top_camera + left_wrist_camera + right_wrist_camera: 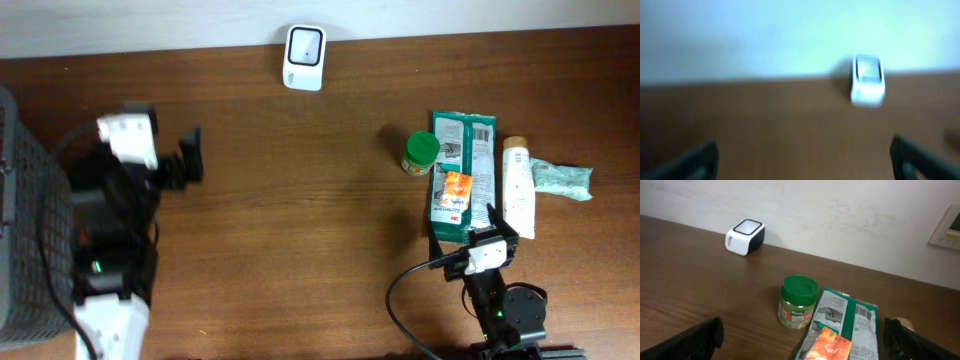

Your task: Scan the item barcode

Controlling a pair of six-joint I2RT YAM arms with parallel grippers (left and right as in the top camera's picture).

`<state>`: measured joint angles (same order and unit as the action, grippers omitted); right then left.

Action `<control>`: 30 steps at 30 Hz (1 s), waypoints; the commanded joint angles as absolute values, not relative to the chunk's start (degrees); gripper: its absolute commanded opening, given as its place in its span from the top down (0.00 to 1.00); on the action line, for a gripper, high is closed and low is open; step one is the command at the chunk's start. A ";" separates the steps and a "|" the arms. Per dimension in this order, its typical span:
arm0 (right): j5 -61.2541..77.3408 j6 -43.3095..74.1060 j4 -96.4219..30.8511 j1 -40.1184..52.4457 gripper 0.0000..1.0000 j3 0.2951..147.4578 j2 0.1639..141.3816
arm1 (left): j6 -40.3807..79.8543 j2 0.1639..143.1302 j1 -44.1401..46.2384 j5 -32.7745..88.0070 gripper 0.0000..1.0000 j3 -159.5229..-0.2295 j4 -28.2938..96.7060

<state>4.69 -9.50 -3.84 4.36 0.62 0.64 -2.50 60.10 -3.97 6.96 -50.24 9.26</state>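
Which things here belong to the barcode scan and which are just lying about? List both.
For the job: white scanner; green packet, its barcode showing, the likeliest item; left gripper and right gripper, both open, empty.
Likely just lying about: green-lidded jar; orange sachet on the packet; white bottle; pale green pouch; grey basket.

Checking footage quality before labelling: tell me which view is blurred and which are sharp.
Left wrist: blurred throughout, the small white box-shaped scanner smeared, the wall washed bluish. Right wrist: sharp, the green-lidded jar crisp and the barcode on the green-and-white plastic packet clear. Overhead: in focus, evenly lit, no strong glare.
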 commanded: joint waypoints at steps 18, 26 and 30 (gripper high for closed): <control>5.76 -9.17 -4.05 4.10 0.02 0.32 0.19 | -10.22 0.25 -3.90 5.87 0.01 -0.51 4.16; 5.76 -9.17 -4.05 4.10 0.02 0.32 0.19 | -10.20 0.30 -3.90 5.98 0.01 -0.51 4.14; 5.76 -9.17 -4.05 4.10 0.02 0.32 0.19 | -10.20 0.30 -3.90 5.98 0.01 -0.51 4.14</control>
<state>4.89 -9.41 -3.81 4.36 0.62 0.62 -9.45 0.80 -3.92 6.37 -0.62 3.68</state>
